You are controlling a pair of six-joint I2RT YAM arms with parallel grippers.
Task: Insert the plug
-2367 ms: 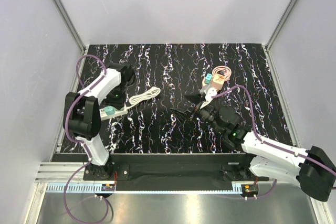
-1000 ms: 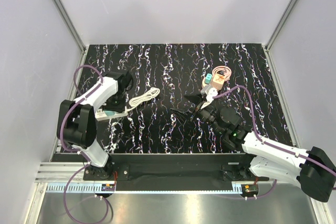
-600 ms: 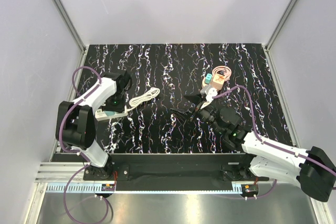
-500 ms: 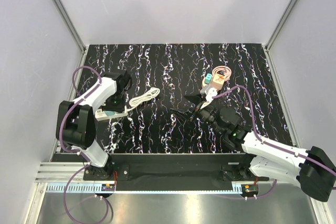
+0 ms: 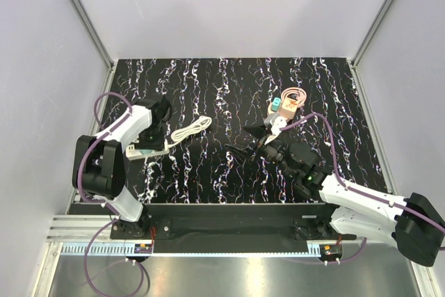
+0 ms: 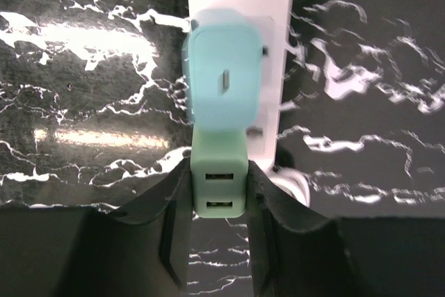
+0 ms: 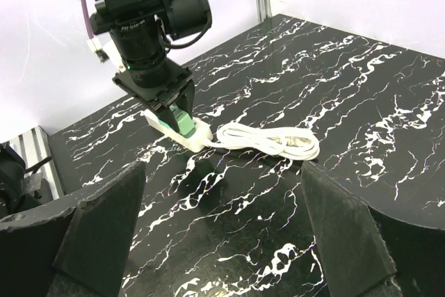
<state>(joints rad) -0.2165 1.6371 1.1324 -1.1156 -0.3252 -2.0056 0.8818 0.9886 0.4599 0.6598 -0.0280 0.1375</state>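
A black tabletop veined in white [image 5: 208, 81] is enclosed by pale grey walls [image 5: 229, 5]. A white power strip [image 6: 277, 46] is laid near its left edge, and a green cube [image 6: 218, 172] with two USB ports is seen over the strip. A coiled white cable [image 5: 192, 128] is laid just beside the strip. A pinkish coil [image 5: 293, 97] is set well apart, to the right.

Black marbled table [image 5: 229, 88] with white power strip [image 6: 279, 67], coiled cord [image 5: 191, 129], pinkish object [image 5: 293, 97].
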